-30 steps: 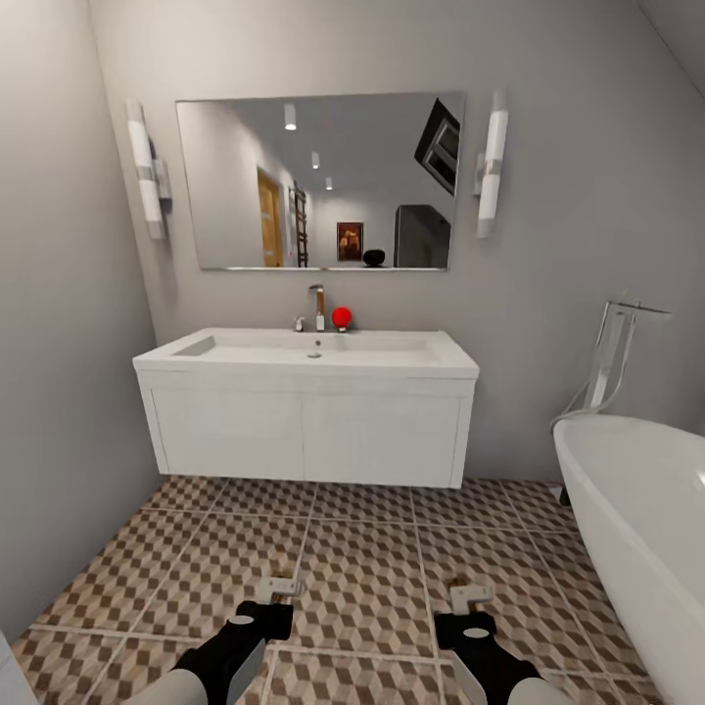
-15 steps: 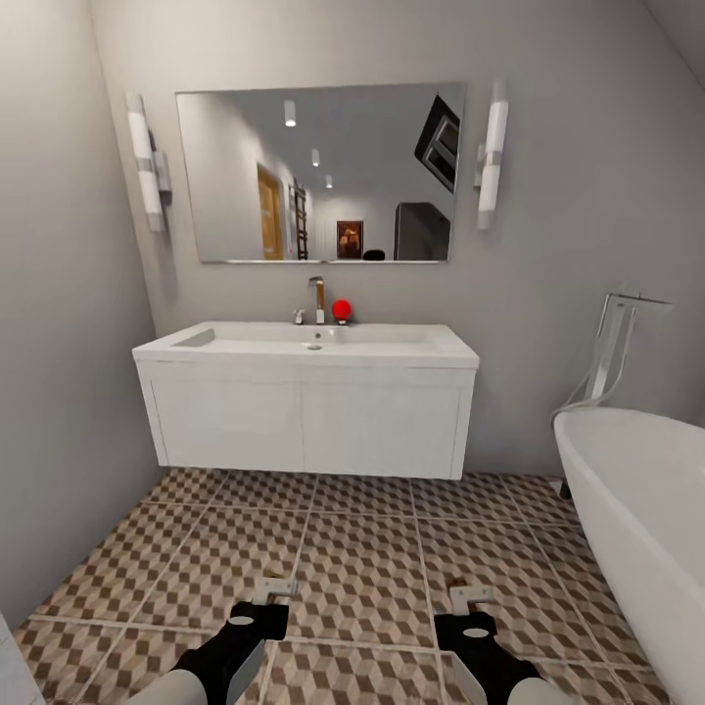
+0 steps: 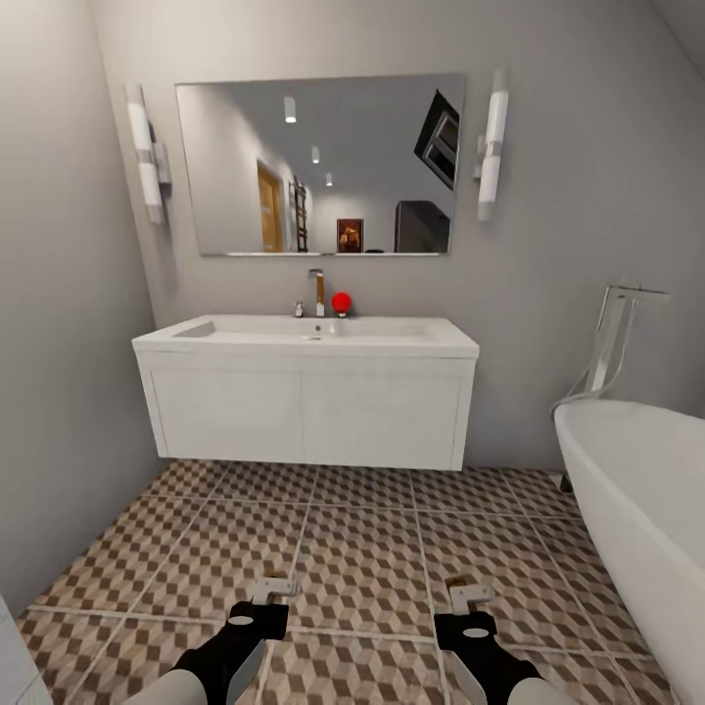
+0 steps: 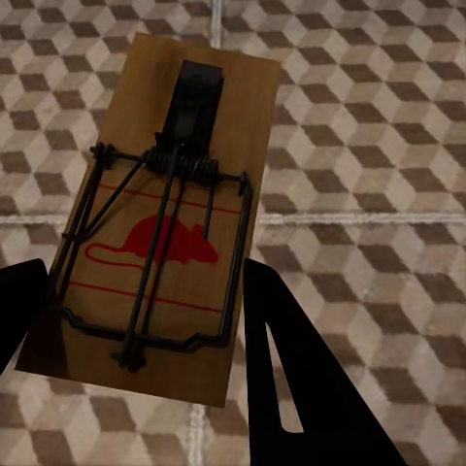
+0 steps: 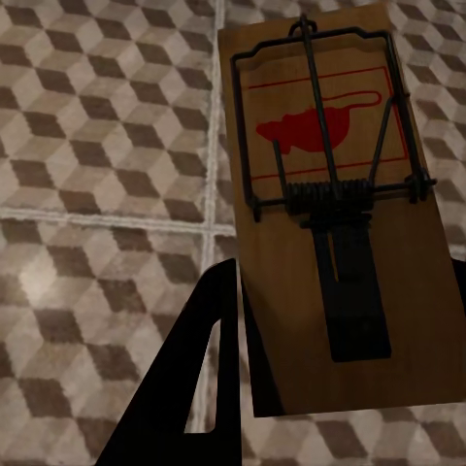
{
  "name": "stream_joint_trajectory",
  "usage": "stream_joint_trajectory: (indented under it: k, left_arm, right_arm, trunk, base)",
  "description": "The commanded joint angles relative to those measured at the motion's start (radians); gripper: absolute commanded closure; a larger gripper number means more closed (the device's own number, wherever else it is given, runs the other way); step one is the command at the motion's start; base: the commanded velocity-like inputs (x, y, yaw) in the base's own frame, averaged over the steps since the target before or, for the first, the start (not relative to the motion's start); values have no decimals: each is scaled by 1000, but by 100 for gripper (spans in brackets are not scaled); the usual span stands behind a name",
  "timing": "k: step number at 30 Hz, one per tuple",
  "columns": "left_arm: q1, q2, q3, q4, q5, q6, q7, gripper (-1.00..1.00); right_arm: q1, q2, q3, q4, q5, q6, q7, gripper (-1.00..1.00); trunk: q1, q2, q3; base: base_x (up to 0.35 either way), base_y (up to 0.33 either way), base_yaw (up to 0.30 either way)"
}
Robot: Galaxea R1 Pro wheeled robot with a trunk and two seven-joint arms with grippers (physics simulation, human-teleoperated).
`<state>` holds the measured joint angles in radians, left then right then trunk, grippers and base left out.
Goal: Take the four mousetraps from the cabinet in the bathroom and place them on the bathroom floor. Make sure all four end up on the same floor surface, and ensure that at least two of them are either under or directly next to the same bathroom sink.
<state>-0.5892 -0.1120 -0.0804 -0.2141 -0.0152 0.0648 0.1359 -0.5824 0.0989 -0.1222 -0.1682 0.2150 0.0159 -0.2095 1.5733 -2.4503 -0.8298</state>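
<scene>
view tilted down – sink (image 3: 305, 338) higher | both claws clamped – left gripper (image 4: 146, 320) and right gripper (image 5: 330, 320) each on a mousetrap (image 4: 165, 214)

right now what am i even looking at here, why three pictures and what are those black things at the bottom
This is a simulated two-armed robot on wheels in a bathroom. The large picture comes from a camera on its head: it faces a white sink on a wall-hung vanity, with a mirror above, a bathtub at the right, and patterned floor tiles in front. The black things at the bottom are its arms; each ends in an end effector, left and right.

The other two pictures come from cameras on each wrist, looking along the fingers toward the floor. The left one shows a wooden mousetrap gripped between the dark fingers; the right one shows a second trap held the same way. Both traps are held above the tiles.
</scene>
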Motion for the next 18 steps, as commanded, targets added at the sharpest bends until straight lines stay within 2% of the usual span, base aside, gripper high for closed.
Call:
stream_joint_trajectory:
  k: [1,7,18]
  left_arm:
    - [0,0,-8,-2,-3,6,5,100]
    - [0,1,-8,-2,-3,4,5,100]
    - [0,1,-9,-2,-3,3,5,100]
  right_arm:
    - [0,1,-8,-1,9,1,-1,100]
    - [0,1,-8,-1,9,-1,-1,100]
    - [0,1,-8,-1,9,-2,1,100]
  trunk:
    - [4,-8,-4]
    - [27,-50,-23]
    - [32,-52,-66]
  base:
    - [0,0,0]
    - [0,0,0]
    - [0,0,0]
